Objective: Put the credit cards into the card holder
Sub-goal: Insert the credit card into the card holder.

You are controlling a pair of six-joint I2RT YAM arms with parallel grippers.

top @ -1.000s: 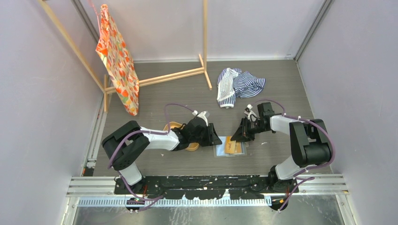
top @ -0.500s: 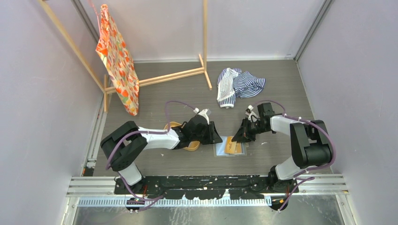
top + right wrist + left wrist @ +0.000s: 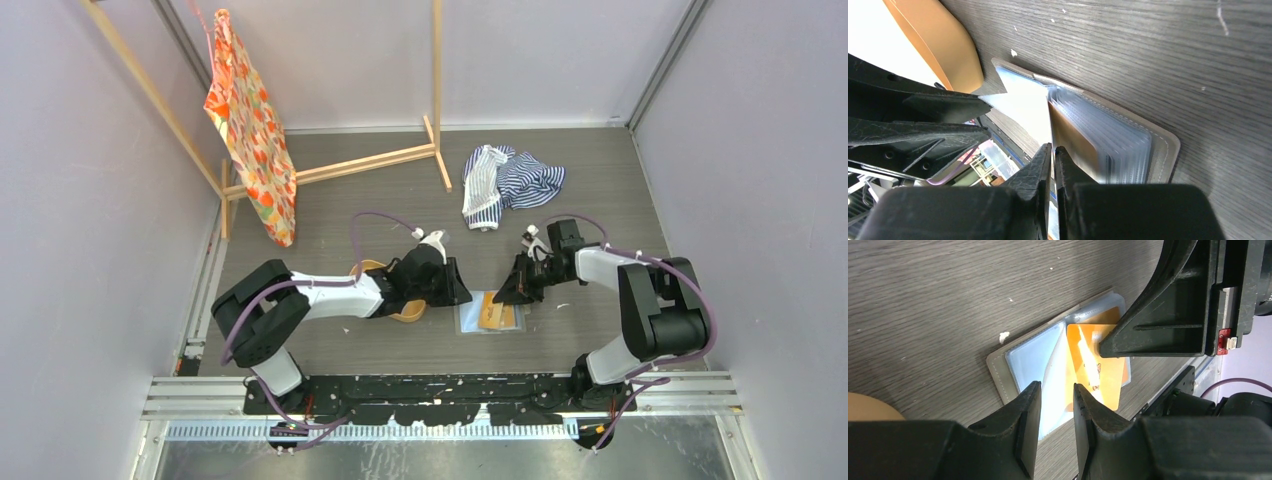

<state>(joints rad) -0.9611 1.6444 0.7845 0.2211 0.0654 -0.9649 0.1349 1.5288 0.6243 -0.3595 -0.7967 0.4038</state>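
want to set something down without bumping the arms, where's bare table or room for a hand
Bare table: the strip between the wooden rack and the orange tray; right of the striped cloth to the wall; near edge in front of the card holder. Crowded: left gripper, right gripper and orange card bunch over it.

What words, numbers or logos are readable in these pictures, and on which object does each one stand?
No text can be read in any view.
The orange card, at the open card holder, bears small dark marks: too blurred to read.
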